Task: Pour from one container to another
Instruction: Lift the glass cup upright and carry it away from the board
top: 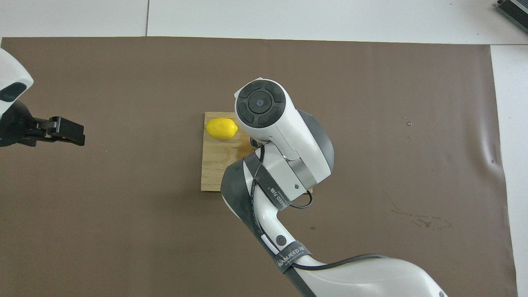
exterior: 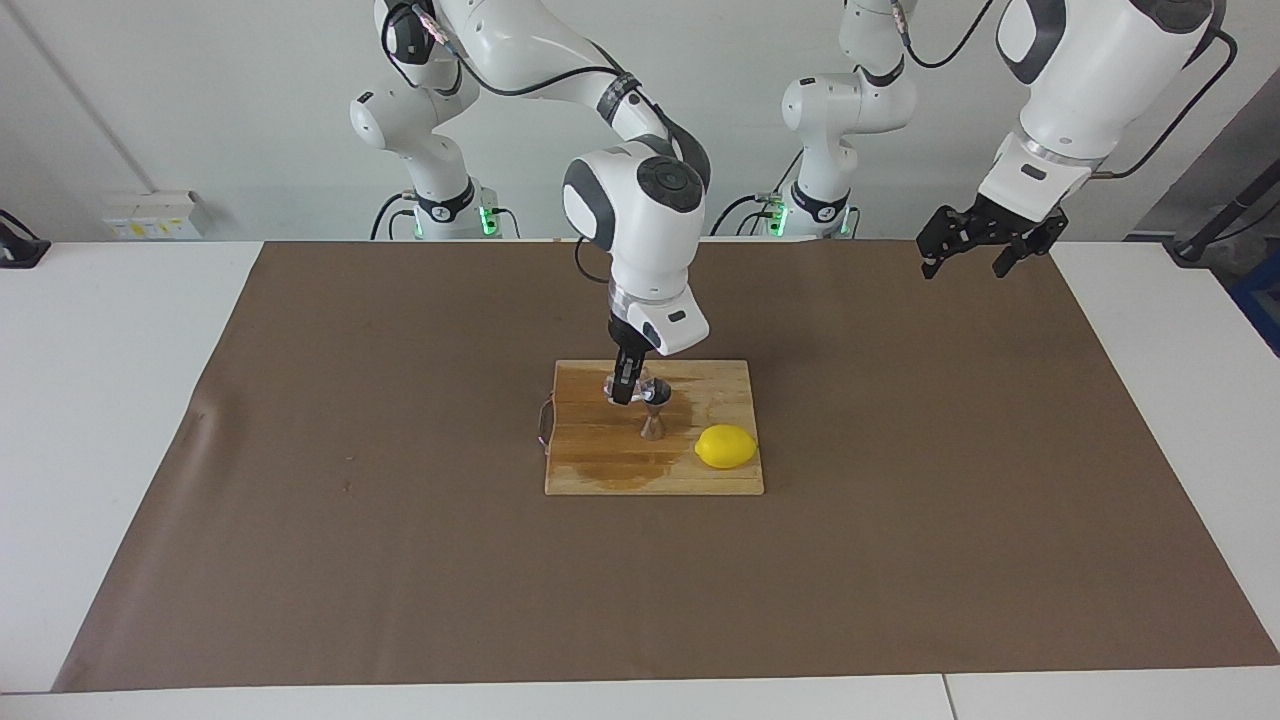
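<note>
My right gripper [exterior: 626,392] is shut on the small clear glass container [exterior: 611,384] and holds it tilted just above the cutting board [exterior: 600,478]. Its mouth is at the rim of the steel hourglass jigger [exterior: 654,417], which stands upright on the board. In the overhead view the right arm's wrist covers the glass and most of the jigger. My left gripper [exterior: 980,255] [top: 66,131] hangs open and idle in the air over the mat at the left arm's end of the table, with nothing between its fingers.
A yellow lemon [exterior: 726,446] [top: 221,128] lies on the board beside the jigger, toward the left arm's end. A dark wet patch [exterior: 620,465] spreads over the board's wood. A brown mat [exterior: 400,560] covers the table.
</note>
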Motion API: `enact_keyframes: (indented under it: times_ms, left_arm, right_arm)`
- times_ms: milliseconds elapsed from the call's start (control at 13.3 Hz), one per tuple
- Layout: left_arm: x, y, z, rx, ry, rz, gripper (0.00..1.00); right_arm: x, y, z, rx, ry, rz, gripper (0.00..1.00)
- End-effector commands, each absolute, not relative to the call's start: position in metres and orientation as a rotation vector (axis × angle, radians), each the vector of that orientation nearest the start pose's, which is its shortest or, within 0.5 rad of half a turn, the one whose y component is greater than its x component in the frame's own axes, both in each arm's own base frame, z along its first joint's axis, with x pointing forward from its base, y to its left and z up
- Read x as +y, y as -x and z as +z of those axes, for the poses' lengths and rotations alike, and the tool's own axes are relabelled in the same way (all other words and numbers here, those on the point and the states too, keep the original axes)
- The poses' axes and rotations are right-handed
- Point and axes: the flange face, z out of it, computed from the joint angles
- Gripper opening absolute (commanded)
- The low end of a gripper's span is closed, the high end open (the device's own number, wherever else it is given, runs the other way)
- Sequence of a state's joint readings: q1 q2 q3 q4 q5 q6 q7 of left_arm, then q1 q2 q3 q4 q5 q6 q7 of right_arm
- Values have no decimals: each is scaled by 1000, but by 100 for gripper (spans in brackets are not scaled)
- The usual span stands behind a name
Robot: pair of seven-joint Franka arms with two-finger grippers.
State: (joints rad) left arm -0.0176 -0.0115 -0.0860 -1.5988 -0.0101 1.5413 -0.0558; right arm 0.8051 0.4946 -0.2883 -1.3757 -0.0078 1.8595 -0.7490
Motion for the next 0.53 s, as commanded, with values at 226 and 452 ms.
enact_keyframes:
  times_ms: [226,452]
  left_arm:
    - [-56,-538,618,62,3128,76,100]
    - [-56,-538,618,62,3128,76,100]
  right_arm:
    - [321,-612,508,-1683,2575,-228,0]
    - [254,-636,524,-1617,2481,-357,0]
